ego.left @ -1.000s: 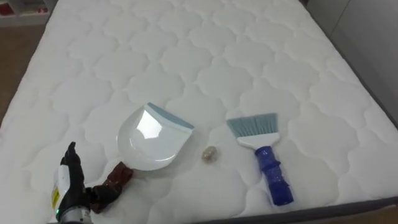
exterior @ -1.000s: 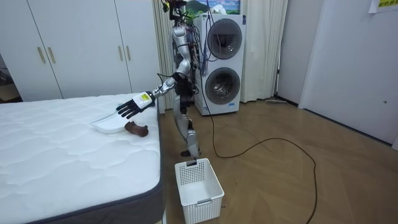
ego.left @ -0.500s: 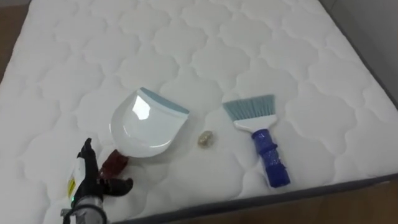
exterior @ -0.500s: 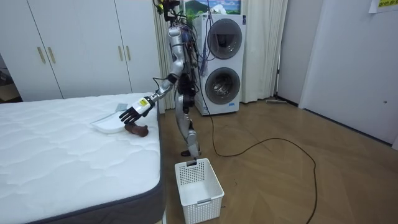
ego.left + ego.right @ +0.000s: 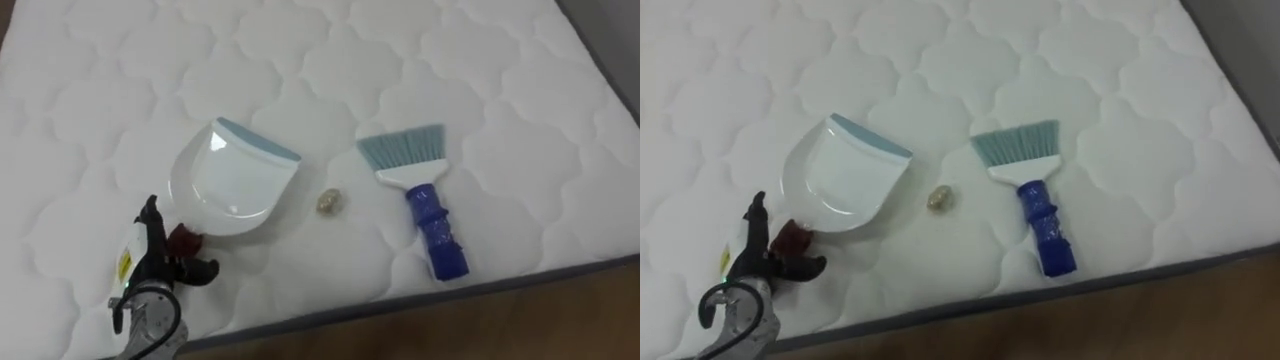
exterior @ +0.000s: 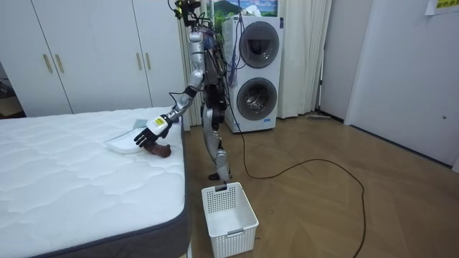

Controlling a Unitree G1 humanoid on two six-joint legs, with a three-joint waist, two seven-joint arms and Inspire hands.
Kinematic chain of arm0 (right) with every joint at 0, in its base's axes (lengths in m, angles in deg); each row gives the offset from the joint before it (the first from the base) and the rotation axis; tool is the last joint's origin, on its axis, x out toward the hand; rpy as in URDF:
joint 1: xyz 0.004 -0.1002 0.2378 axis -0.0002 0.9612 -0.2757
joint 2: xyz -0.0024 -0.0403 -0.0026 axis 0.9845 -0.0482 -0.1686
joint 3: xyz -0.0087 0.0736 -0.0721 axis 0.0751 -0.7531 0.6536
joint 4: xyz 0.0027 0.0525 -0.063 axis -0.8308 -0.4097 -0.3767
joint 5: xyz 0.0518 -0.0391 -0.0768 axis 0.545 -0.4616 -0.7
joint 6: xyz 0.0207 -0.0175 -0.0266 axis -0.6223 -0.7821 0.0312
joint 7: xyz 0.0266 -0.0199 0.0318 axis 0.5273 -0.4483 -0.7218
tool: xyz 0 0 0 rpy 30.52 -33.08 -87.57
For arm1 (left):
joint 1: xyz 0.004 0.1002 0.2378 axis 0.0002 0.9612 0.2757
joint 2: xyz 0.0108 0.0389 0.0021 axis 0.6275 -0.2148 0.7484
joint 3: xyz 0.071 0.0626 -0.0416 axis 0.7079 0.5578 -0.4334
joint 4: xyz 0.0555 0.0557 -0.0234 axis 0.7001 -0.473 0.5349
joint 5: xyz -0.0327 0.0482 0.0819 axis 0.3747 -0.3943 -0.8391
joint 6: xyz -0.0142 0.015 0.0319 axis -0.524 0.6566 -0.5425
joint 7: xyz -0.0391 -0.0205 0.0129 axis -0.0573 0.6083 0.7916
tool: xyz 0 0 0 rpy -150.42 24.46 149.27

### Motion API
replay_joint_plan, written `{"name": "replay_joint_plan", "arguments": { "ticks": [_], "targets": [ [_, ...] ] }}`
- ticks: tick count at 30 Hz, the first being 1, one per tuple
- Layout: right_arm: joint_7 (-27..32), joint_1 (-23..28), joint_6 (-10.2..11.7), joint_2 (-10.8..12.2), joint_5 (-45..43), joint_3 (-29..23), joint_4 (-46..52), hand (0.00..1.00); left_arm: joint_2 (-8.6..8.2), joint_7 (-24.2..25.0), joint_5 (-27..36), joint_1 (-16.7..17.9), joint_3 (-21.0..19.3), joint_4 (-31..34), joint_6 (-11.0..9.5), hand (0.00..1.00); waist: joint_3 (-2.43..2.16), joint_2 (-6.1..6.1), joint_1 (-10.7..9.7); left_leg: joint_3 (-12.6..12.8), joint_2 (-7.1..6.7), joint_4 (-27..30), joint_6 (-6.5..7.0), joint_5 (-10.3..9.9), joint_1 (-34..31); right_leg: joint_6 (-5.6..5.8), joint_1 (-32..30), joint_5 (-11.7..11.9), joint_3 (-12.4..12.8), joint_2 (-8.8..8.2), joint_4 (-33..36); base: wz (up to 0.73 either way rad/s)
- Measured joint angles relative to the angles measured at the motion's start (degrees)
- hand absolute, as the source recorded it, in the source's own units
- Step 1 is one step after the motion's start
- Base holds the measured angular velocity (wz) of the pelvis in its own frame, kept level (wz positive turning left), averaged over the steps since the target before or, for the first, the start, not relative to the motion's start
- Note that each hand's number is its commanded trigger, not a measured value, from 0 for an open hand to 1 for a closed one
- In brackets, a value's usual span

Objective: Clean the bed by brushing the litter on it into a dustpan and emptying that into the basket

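1. The robot is standing by the side of the bed point(image 5: 480, 60) and reaching its left hand point(image 5: 148, 265) over the mattress.
2. The hand is open with its fingers spread. It is sitting right at the dark red handle point(image 5: 183, 240) of the white dustpan point(image 5: 228, 182), and it does not look like it is holding the handle yet.
3. To do this step well, the fingers should be wrapping all the way round the handle before any lifting. The pan should be staying flat, so its blue edge is touching the bed.
4. The little brown scrap point(image 5: 331, 202) is lying off to the hand's right, just past the pan, between it and the blue brush point(image 5: 420, 190).
5. I am counting one dustpan, one brush and one scrap on the bed, and one white basket point(image 6: 228, 218) on the floor.
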Motion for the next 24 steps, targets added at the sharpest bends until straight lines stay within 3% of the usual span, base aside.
{"name": "replay_joint_plan", "arguments": {
  "ticks": [3, 12, 24],
  "targets": [
    [1.1, -0.4, 0.6, 0.0, 1.7, 0.2, 0.0, 0.0, 0.12, 0.1, -0.2, -0.7, 0.0, -1.9, 0.0, 0.0, 0.57, 0.05, -0.2, -0.2, 0.01, 0.8, 0.0, 0.0, -1.7, 0.0, -1.7, 0.0, -0.1, -0.43, 0.9, 0.02],
    [2.1, -1.1, 2.1, 0.0, 7.9, 1.9, 0.0, 0.0, 0.49, 0.9, -0.1, -1.5, 0.7, -2.1, 0.0, 0.0, 1.16, -0.52, -0.4, -0.6, 0.03, 1.7, 0.01, 0.0, -4.7, -0.16, -5.0, -0.1, -0.8, -0.68, 2.7, 0.02],
    [3.4, -1.7, 2.7, -0.2, 12.0, 4.0, 0.2, 0.0, 1.96, 1.7, 0.3, -3.7, 1.2, -3.4, -0.1, 0.0, 1.3, -0.79, -0.4, -0.6, 0.04, 2.9, 0.01, 0.0, -8.3, -0.16, -9.0, -0.1, -1.4, -0.93, 4.7, 0.0]
  ]
}}
